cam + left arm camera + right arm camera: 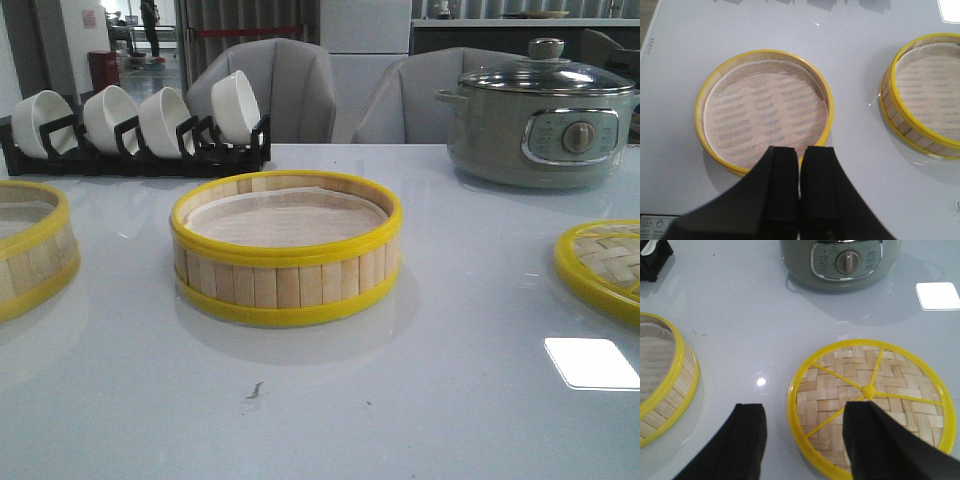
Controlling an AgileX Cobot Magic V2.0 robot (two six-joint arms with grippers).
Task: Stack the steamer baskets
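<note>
With the left gripper (799,185) hanging above the near rim of the left steamer basket (765,112), its two black fingers pressed together and holding nothing, no grasp is possible until the jaws part; a descent in this state would, in all likelihood, strike the yellow rim or crease the white paper liner (762,107). The right gripper (802,440) stands spread wide, also empty, one finger overlapping the woven lid (872,402) in its wrist view and the other above bare table. That lid is not a basket, and a closure here risks catching the lid's rim or its centre knob (869,389) by mistake. Neither basket has been lifted: the centre steamer basket (286,250) sits alone in the middle of the table (330,410), and the left one lies well apart at the left edge of the front view. A one-sided rim grip may tilt a shallow tray and shift its liner, and misaligned rims would seat crooked. Behind the centre basket stands a black rack of white bowls (135,125); the grey-green electric pot (540,125) stands at the right rear. Both stand behind the straight path between the baskets.
</note>
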